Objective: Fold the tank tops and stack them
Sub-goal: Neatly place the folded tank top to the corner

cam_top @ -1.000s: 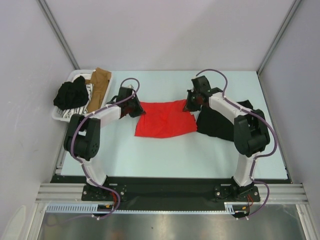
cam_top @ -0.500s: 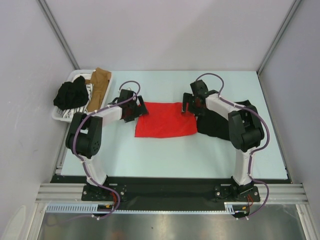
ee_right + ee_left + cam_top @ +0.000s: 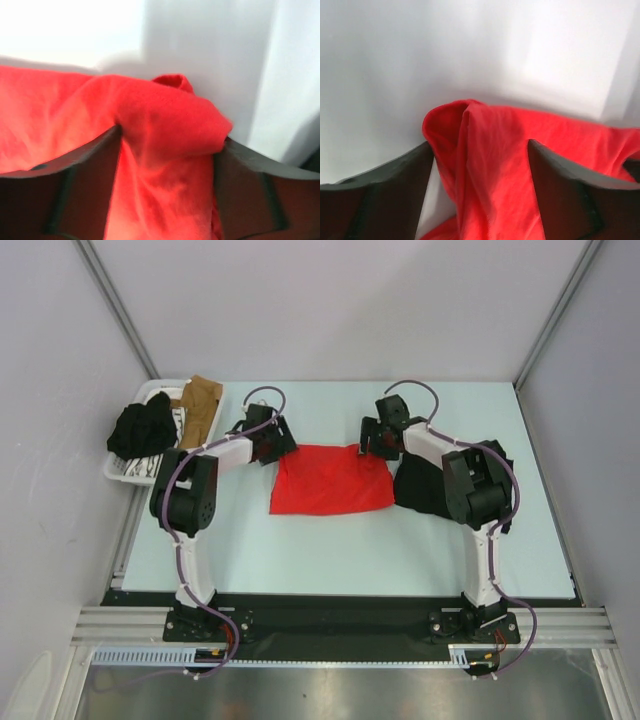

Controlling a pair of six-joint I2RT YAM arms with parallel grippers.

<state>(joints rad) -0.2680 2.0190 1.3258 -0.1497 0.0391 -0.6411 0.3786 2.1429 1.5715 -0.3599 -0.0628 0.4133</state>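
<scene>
pale blue table (image 3: 330, 545): red tank top (image 3: 330, 482) lies folded mid-frame, long axis left-right. my left gripper (image 3: 272, 440) sits at its upper left corner, right gripper (image 3: 372, 438) at the upper right, both jaws apart over cloth. black tank top (image 3: 425, 488) just right, nearer the right gripper

Top view: fixed above and behind the arm bases, looking down over the whole tabletop (image 3: 330, 550). Wrist views: very close, low over the cloth. The left frames the far-left corner of the red tank top (image 3: 330, 480), the right its far-right corner. Both corners also appear from above.
</scene>
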